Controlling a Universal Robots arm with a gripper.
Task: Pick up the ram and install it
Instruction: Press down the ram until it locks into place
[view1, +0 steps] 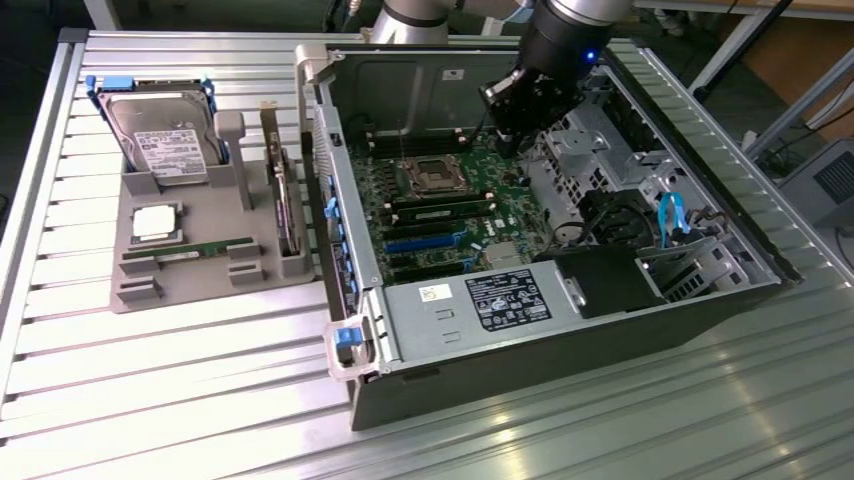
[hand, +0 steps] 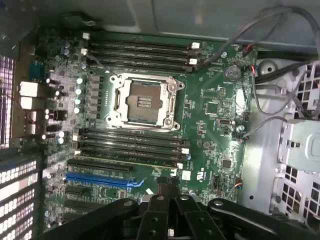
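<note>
Evidently the end effector (view1: 514, 125) hung over the open computer case (view1: 561, 330), high above the green motherboard (view1: 461, 215) and near the empty processor socket (view1: 434, 177). In the wrist view its dark fingers (hand: 167, 187) were drawn close together with nothing seen between them, well above the motherboard (hand: 210, 115). The square socket (hand: 145, 102) lay open there, with a bank of long black memory slots (hand: 140, 50) on one side of it and a second bank (hand: 132, 145) on the other.

The ram (view1: 187, 247) was well apart from the end effector. It was a thin green stick lying in a slot of the grey holder tray (view1: 140, 290) on the counter (view1: 160, 400), towards the exterior view's left of the case. On the same tray a small square silver chip (view1: 154, 222) sat just beyond the ram, and a silver hard drive (view1: 163, 140) stood at the far end. A long narrow board (view1: 282, 195) stood on edge along the tray's side nearest the case.
</note>
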